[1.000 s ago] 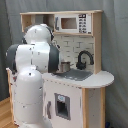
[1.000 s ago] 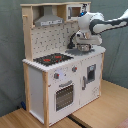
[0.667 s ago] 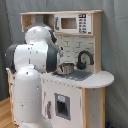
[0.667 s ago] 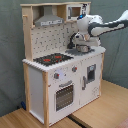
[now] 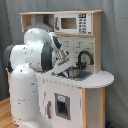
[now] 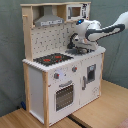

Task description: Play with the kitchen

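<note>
The kitchen (image 6: 60, 75) stands on the wooden floor. The gripper (image 6: 76, 46) hovers over its sink (image 5: 80, 74), left of the faucet (image 5: 84, 56); its opening cannot be told. It should descend slowly, clear of the faucet.

The arm (image 5: 35, 55) is glossy white with rounded, bulbous segments, dark joint seams and a black wrist end.

Painted white panels and pale bare wood, with glossy robot plastic beside them.

The large white and pale-wood toy kitchen (image 6: 55, 75) has smooth matt white fronts and unpainted wooden edges; its black stovetop (image 6: 52, 59) looks matt, its grey sink bowl (image 5: 75, 73) looks matt too, and its black curved faucet (image 5: 86, 56) looks smooth. The white robot arm (image 5: 30, 55) has a glossy plastic shell.
</note>
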Controlling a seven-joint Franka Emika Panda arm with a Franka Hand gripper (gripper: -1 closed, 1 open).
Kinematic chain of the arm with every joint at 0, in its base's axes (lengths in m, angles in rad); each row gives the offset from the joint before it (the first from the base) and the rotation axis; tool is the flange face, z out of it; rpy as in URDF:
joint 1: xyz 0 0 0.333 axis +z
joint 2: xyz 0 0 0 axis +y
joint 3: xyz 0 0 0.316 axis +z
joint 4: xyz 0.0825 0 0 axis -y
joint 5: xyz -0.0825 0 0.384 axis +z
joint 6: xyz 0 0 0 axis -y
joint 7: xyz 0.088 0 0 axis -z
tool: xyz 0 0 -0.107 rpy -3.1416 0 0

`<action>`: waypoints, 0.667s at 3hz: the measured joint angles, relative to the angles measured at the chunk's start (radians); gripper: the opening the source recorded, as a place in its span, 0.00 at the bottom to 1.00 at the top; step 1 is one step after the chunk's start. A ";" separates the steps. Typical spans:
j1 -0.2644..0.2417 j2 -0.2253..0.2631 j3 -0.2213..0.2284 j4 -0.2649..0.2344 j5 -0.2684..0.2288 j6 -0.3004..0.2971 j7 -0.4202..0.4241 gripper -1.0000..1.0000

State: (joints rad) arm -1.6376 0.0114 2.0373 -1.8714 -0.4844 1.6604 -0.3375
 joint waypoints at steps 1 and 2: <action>0.000 -0.059 0.001 0.002 0.023 0.087 -0.011 0.00; -0.007 -0.128 -0.001 0.007 0.062 0.158 -0.027 0.00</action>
State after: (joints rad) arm -1.6445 -0.1168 2.0367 -1.8640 -0.4226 1.8179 -0.3647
